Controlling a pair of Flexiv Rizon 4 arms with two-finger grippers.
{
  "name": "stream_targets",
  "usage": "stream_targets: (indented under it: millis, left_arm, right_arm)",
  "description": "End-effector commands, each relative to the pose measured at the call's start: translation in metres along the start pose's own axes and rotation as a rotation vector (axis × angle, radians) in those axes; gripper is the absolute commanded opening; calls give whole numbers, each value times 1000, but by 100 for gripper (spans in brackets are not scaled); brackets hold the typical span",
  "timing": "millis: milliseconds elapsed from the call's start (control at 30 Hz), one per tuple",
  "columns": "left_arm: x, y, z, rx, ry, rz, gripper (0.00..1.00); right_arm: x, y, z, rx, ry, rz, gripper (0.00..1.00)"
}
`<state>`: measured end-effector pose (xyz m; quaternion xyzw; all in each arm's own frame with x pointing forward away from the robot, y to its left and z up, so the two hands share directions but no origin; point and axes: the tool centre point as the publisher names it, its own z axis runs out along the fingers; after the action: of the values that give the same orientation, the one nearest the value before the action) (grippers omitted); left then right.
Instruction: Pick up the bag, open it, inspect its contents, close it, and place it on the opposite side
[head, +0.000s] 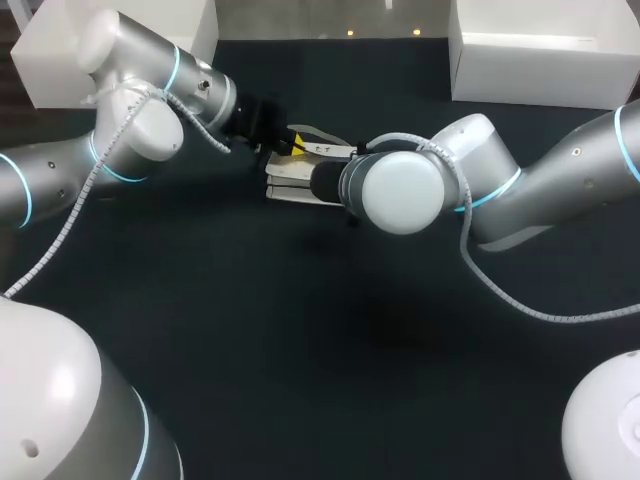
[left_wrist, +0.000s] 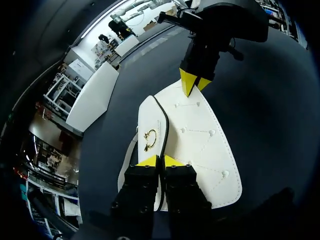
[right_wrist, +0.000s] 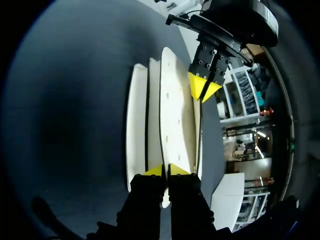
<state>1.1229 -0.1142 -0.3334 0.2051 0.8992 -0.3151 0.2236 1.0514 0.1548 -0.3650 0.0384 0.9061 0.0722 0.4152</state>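
Observation:
A white bag (head: 292, 186) with stitched panels and a gold clasp (left_wrist: 150, 140) lies on the dark table at the back middle. My left gripper (head: 293, 146) comes in from the left and, in its wrist view, its yellow tips (left_wrist: 160, 161) are pinched together on the bag's near edge beside the clasp. My right gripper (right_wrist: 165, 170) is shut on the thin edge of the bag's stitched panel at the opposite end. In the head view its fingers are hidden behind its wrist (head: 400, 190). Each wrist view shows the other gripper across the bag: the right gripper (left_wrist: 194, 84) and the left gripper (right_wrist: 202, 87).
Two white boxes stand at the back of the table, one at the left (head: 120, 40) and one at the right (head: 540, 60). Dark tabletop (head: 320, 340) stretches in front of the bag. Both arms cross the middle rear.

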Motion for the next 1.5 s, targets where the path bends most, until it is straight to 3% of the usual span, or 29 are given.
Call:
stream_targets:
  millis: [33,600,833,867,900,967,1067,1267,1500]
  left_arm:
    - [-15,5,-10,5,45,-40,0]
    - [-35,20,-21,25,140,-244,0]
    - [-28,19,-20,31,125,-205,0]
    - [-26,18,-20,28,123,-199,28]
    - [-24,17,-19,15,116,-192,40]
    - [-19,15,-17,12,108,-183,57]
    - [-15,13,-16,8,95,-182,73]
    - [-11,10,-10,12,87,-184,75]
    - [-15,14,6,-3,83,-199,69]
  right_arm:
    - [3,-1,1,-1,-3,0,0]
    - [3,-1,1,-1,-3,0,0]
    - [3,-1,1,-1,-3,0,0]
    - [3,-1,1,-1,-3,0,0]
    - [3,-1,1,-1,-3,0,0]
    - [3,-1,1,-1,-3,0,0]
    - [3,-1,1,-1,-3,0,0]
    - [3,-1,1,-1,-3,0,0]
    - [3,-1,1,-1,-3,0,0]
